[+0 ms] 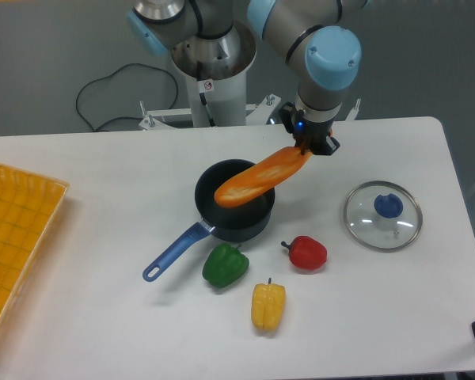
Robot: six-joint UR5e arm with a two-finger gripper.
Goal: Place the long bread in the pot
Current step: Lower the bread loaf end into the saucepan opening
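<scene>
Three toy peppers sit nearest the camera on the white tabletop [103, 332]: a yellow pepper [268, 306] closest, a green pepper [225, 265] just behind it to the left, and a red pepper [306, 252] to the right, none of them touching. At the left edge lies a yellow tray [16, 237] with a grid pattern. Off to the right, well apart from the peppers, a round glass lid [382, 215] with a blue knob lies flat.

Behind the green pepper stands the pot [233, 202], dark and round, its blue handle reaching toward the front left. The long bread [261, 176] hangs tilted above it, its lower rounded end over the pot's opening and its upper end rising to the right beyond the rim. That upper end is pinched in the claw [308, 146], which is closed on the loaf's tip. Whether the lower end touches the pot's inside cannot be told.

Farther back, the arm's base column [214, 71] stands at the tabletop's rear edge, with a black cable [103, 95] looping on the grey floor behind.
</scene>
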